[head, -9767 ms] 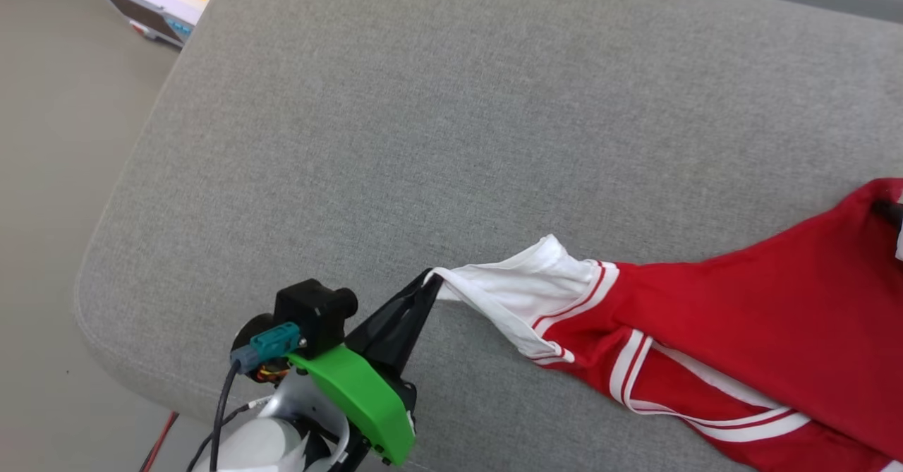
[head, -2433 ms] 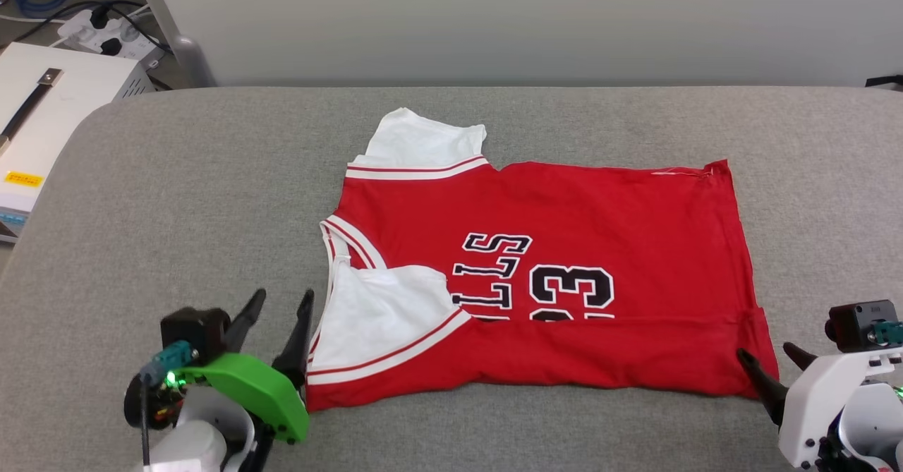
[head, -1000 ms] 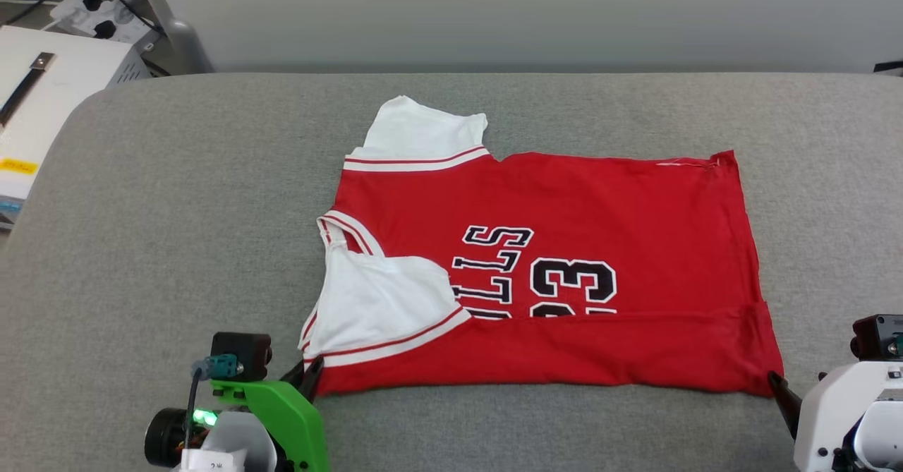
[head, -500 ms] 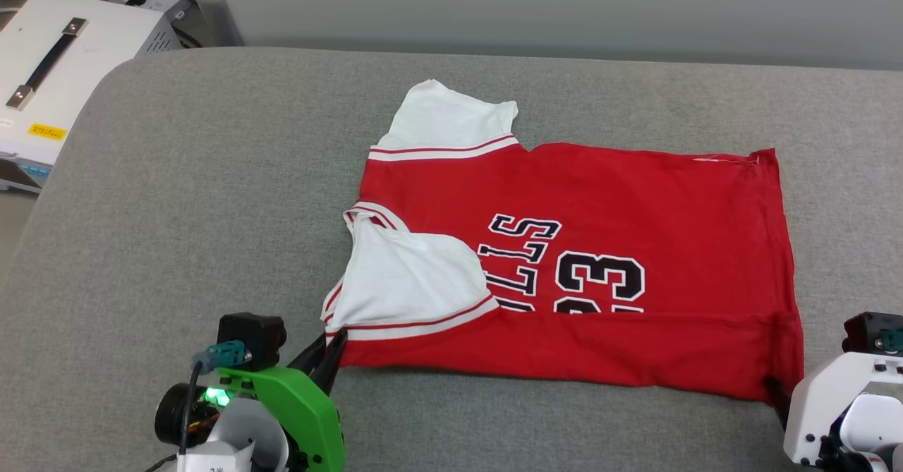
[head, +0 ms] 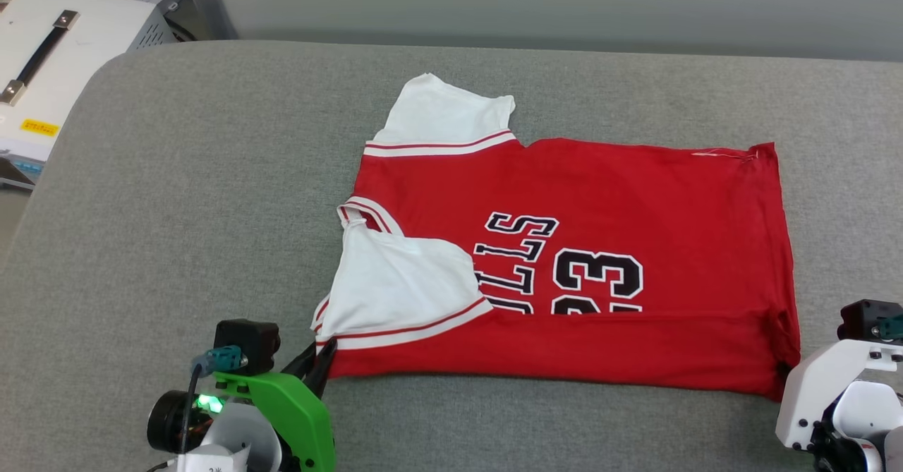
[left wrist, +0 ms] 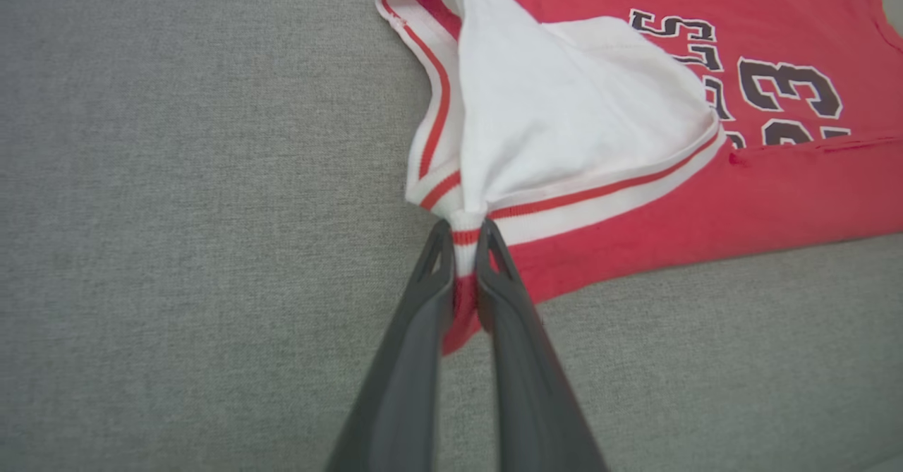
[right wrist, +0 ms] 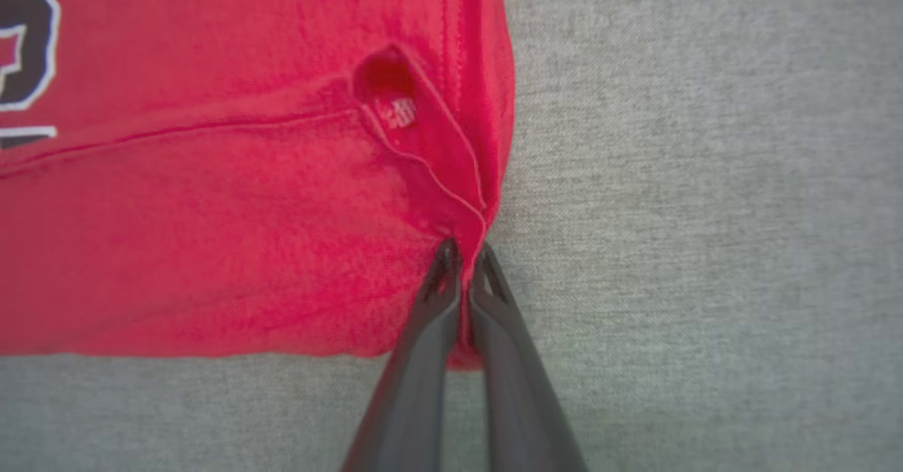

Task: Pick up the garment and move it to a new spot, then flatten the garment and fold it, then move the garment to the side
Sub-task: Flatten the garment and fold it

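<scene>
The garment, a red jersey with white sleeves and a black "23" print, lies spread on the grey cushion, its near edge folded up over the print. My left gripper pinches the near-left corner by the striped trim; in the left wrist view the left gripper is shut on the cloth. At the near-right hem corner, the right gripper is shut on the red fabric. In the head view the white body of my right arm covers that gripper's fingers.
The grey cushion stretches wide to the left and behind the jersey. A white box with a black handle stands on the floor past the cushion's far-left corner. A pale wall runs along the back.
The right gripper has closed on the near-right hem corner, where a second ago it stood open. The left stays shut on its corner. The head camera shifted a little, moving the picture.
</scene>
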Robot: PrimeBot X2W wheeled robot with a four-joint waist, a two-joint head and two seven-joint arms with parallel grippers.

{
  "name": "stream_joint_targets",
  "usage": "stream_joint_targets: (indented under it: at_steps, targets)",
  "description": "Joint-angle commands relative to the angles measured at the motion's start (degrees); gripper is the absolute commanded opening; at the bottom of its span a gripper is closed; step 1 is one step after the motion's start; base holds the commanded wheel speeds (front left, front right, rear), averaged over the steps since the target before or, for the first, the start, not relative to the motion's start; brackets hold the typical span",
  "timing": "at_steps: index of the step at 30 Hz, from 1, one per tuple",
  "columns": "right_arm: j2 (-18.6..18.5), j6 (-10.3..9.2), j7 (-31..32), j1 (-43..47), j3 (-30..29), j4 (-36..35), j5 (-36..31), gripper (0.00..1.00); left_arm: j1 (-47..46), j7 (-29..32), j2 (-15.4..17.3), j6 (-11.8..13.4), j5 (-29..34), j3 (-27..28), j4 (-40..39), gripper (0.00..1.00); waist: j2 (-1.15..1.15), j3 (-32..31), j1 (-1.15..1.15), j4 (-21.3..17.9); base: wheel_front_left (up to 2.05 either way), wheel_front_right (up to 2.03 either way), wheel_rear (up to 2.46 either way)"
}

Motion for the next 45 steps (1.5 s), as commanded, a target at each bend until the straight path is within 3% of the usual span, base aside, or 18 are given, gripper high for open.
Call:
stream_joint_targets:
  at_steps: [1,10,16,28,29,30,31,35,38,39,45]
  targets:
    - [-0.05,-0.05,0.02,0.21,-0.04,1.11,0.3,0.0,0.64,-0.08,0.11,-0.13,-0.08,0.0,0.69,0.0,0.0,-1.02,0.0,-0.26,0.0,0.0,0.0]
    - [-4.51,-0.05,3.05,2.81,1.33,-1.56,3.14,0.0,3.08,0.34,-0.04,-1.13,-0.9,-1.65,3.74,0.0,0.0,-6.31,0.0,-1.14,0.0,0.0,0.0]
    - [-7.97,-0.05,10.51,9.73,0.14,-9.08,6.5,0.0,6.53,2.75,0.85,-1.22,-2.69,-3.21,3.9,0.0,0.0,-8.22,0.0,-1.29,0.0,0.0,0.0]
    - [-5.78,-0.05,11.45,13.16,-0.89,-10.05,6.46,0.0,6.01,4.0,-1.49,-3.38,-3.4,-5.26,7.9,0.0,0.0,-6.94,0.0,-2.04,0.0,0.0,0.0]
    - [-5.64,-0.05,11.15,13.01,-0.86,-9.65,6.4,0.0,5.83,3.92,-1.71,-3.58,-3.34,-5.37,8.56,0.11,0.0,-6.93,0.0,-2.11,0.0,0.0,0.0]
    - [-5.65,-0.05,10.27,12.75,-0.75,-9.27,6.06,0.85,5.58,3.82,-1.93,-3.71,-3.16,-5.51,9.36,0.47,0.0,-6.97,0.0,-2.17,0.0,0.0,0.0]
    - [-5.67,-0.05,9.55,12.59,-0.66,-8.94,5.78,1.0,5.38,3.61,-2.05,-3.7,-2.87,-5.61,9.98,1.0,0.0,-7.04,0.0,-2.21,0.0,0.0,0.0]
    - [-5.84,-0.05,6.04,11.32,-0.61,-8.45,5.27,1.0,4.57,0.69,-2.73,-3.66,-1.9,-4.85,11.53,1.0,0.0,-7.61,0.0,-2.41,0.0,0.0,0.0]
    - [-7.05,-0.05,2.18,10.23,0.4,-9.67,3.4,1.0,3.89,-3.67,-3.24,-3.58,-1.64,-2.71,11.41,1.0,0.0,-8.3,0.0,-2.58,0.0,0.0,0.0]
    - [-7.18,-0.05,-1.03,9.04,1.1,-11.29,2.67,1.0,3.13,-7.67,-3.06,-3.04,-0.39,-1.09,10.66,1.0,0.0,-9.14,0.0,-2.66,0.0,0.0,0.0]
    - [-7.01,-0.05,-8.49,6.42,2.47,-14.62,2.27,1.0,1.44,-15.3,-3.47,-1.58,2.82,1.4,8.24,1.0,0.0,-10.53,0.0,-2.79,0.0,0.0,0.0]
